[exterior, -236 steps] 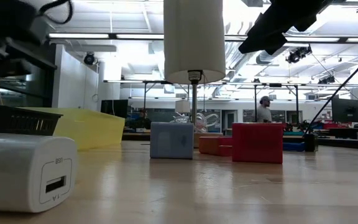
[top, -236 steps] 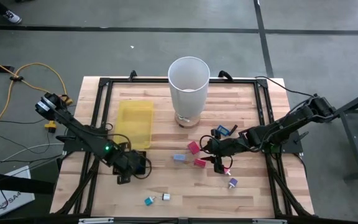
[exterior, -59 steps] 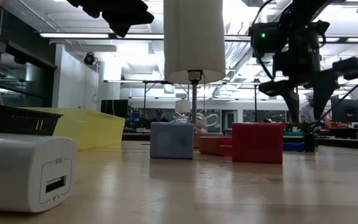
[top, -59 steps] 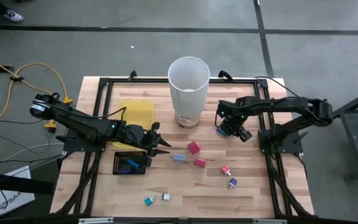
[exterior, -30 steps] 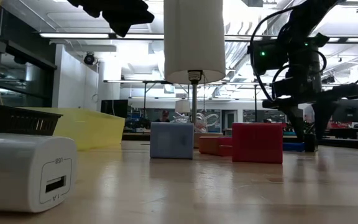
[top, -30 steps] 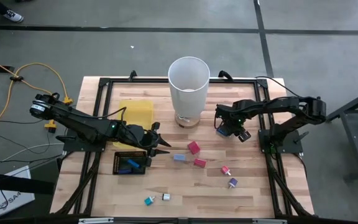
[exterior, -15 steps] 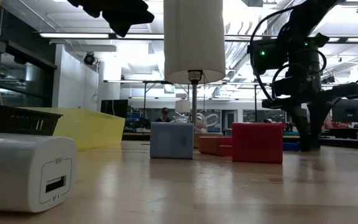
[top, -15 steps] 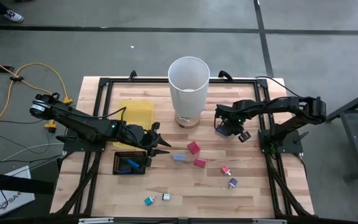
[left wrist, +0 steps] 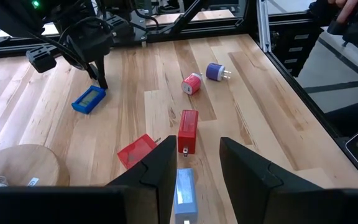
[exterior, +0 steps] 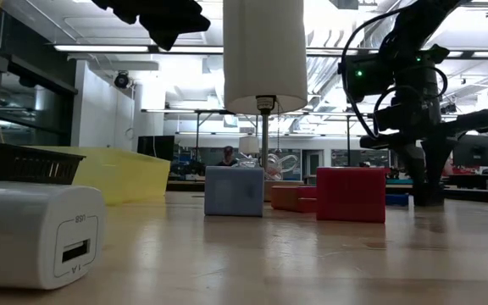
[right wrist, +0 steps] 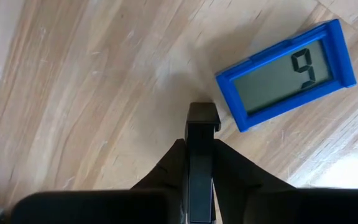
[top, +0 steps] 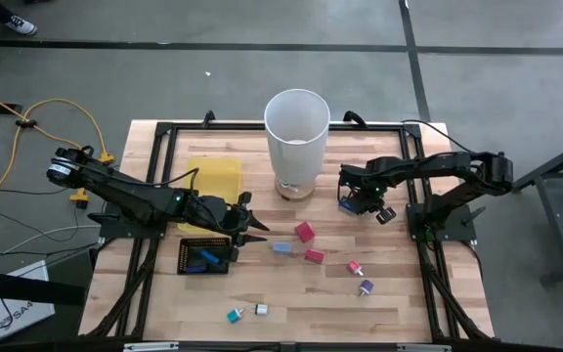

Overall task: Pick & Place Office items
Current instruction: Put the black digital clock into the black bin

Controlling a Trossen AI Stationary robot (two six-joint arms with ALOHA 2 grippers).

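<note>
Containers stand toward the left and back of the wooden table (top: pixel 399 303): a tall white cylindrical bin (top: pixel 297 140) at the back middle, a flat yellow tray (top: pixel 211 178) to its left, and a black mesh tray (top: pixel 186 262) in front of the yellow one. The black mesh tray holds a blue piece (top: pixel 204 258) and something dark beside it; what lies in the bin or on the yellow tray cannot be told.

The right gripper (right wrist: pixel 201 119) is down at the table right of the bin, its fingers closed on a thin dark object, tips just beside a corner of the blue digital clock (right wrist: pixel 288 73), which lies flat with a "9" on its display. In the left wrist view the same clock (left wrist: pixel 89 99) lies next to that gripper's dark fingers.

The left gripper (left wrist: pixel 189 163) hovers above the table just right of the black mesh tray, fingers apart and holding nothing, with the light blue block (left wrist: pixel 184 188) showing between them below.

The other office items lie loose on the wood: a pink-red block (top: pixel 304 232), the light blue block (top: pixel 281 247) and a red block (top: pixel 314 255) in the middle, a small pink plug (top: pixel 355 267) and a purple plug (top: pixel 366 287) to the right, and a teal piece (top: pixel 234 315) beside a white charger (top: pixel 260 310) near the front edge. The low view shows the white charger (exterior: pixel 36 233) close up, its USB port facing out.
</note>
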